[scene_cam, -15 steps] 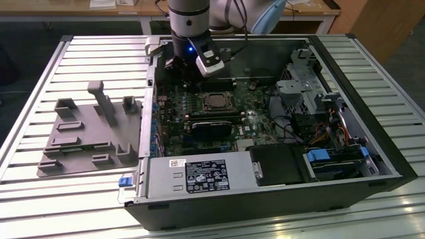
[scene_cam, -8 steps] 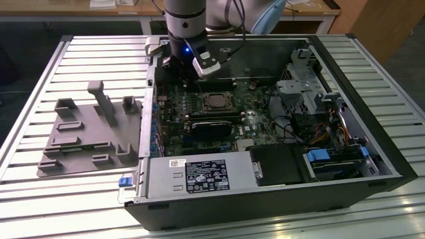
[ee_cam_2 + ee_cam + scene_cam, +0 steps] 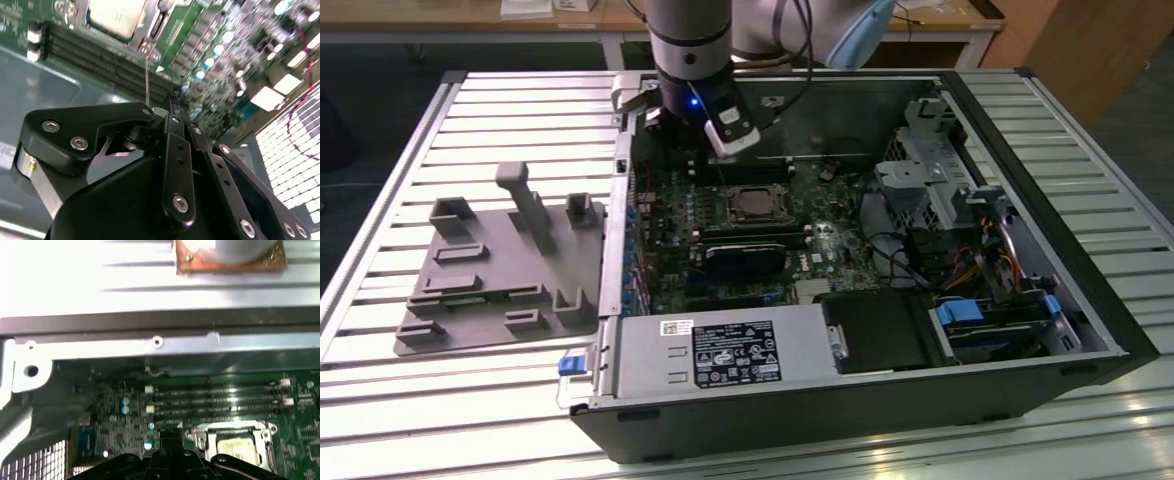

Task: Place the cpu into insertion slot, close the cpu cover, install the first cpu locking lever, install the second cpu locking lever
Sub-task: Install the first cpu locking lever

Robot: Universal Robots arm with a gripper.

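The gripper (image 3: 171, 434) has its fingers squeezed together, with nothing in them that I can see. The cpu (image 3: 234, 446) lies flat inside the cover (image 3: 200, 439), near the tips, a little ahead and to one side.

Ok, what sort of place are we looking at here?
Probably a robotics lab or test bench: an open computer case lies on a slatted metal table, a robot arm over it.
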